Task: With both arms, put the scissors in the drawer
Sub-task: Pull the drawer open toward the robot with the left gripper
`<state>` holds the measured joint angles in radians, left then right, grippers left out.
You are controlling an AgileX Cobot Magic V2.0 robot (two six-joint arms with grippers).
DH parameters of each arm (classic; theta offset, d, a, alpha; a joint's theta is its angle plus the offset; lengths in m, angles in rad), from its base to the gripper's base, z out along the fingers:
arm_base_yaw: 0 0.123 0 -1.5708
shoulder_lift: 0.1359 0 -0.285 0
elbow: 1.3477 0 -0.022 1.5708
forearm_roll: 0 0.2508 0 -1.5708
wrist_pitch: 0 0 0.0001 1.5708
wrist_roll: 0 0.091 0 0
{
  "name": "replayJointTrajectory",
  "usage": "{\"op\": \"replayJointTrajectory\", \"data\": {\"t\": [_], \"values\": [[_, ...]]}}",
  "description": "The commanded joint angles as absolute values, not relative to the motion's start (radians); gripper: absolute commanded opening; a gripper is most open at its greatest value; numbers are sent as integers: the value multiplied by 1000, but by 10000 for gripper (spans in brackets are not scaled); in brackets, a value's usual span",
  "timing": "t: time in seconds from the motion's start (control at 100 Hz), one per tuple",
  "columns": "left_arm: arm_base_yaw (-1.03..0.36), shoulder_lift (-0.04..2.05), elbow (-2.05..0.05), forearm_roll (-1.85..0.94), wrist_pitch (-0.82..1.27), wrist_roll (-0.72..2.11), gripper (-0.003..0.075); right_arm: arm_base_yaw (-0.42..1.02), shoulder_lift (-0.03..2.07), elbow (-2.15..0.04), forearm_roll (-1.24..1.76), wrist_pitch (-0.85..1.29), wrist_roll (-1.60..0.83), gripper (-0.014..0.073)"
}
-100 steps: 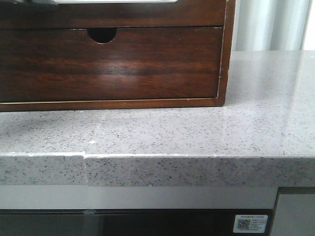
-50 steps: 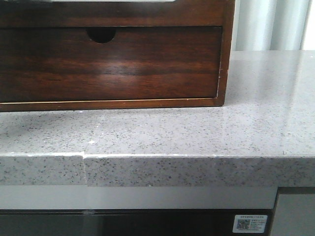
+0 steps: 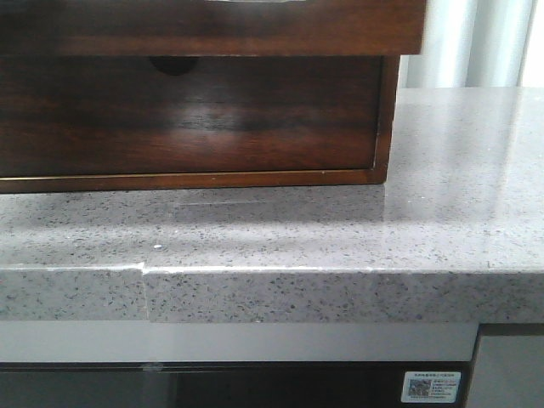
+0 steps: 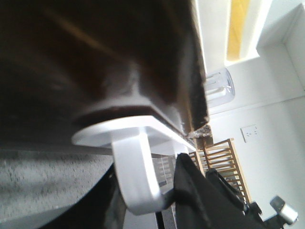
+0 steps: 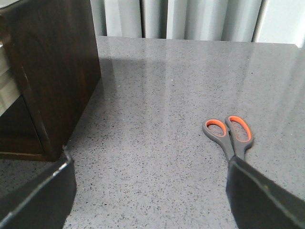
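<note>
In the front view the glossy dark brown drawer (image 3: 212,30) juts out from the top of the wooden cabinet, over the lower drawer with the finger notch (image 3: 174,64). My left gripper (image 4: 143,187) is shut on the drawer's white loop handle (image 4: 136,167), with one black finger (image 4: 195,195) pressed against the loop. The scissors (image 5: 228,136), grey with orange-lined handles, lie flat on the counter to the cabinet's right, blades hidden behind one finger (image 5: 267,195) of my right gripper (image 5: 150,200). That gripper stands open and wide above the counter, holding nothing. Neither gripper shows in the front view.
The cabinet's side wall (image 5: 52,71) stands beside my right gripper's other finger. The grey speckled counter (image 3: 442,212) runs to a front edge with a seam (image 3: 144,272). Curtains (image 5: 190,19) hang behind it. A wooden rack (image 4: 226,162) stands farther off.
The upper drawer has slid out toward the camera. It now overhangs the lower drawer, hides the top of the finger notch and casts a shadow on the counter.
</note>
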<state>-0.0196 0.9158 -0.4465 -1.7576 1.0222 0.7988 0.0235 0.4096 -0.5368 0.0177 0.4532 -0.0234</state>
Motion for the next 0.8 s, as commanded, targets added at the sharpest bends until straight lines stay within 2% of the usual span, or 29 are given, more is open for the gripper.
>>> {"op": "replayJointTrajectory", "data": {"t": [0.0,0.2,0.41,0.53,0.68,0.79], "values": [[-19,824,-437,-1750,1158,896,92,18,425,-565,19,368,-27,579],[-19,706,-376,-1744,1135,892,92,18,425,-565,19,368,-27,579],[-19,687,-369,-1700,1132,885,106,18,425,-565,19,368,-27,579],[-19,687,-369,-1697,1132,883,191,18,425,-565,19,368,-27,579],[-19,687,-369,-1660,1132,883,375,18,425,-565,19,368,-27,579],[-13,687,-374,-1609,1126,883,389,18,425,-565,19,368,-27,579]]}}
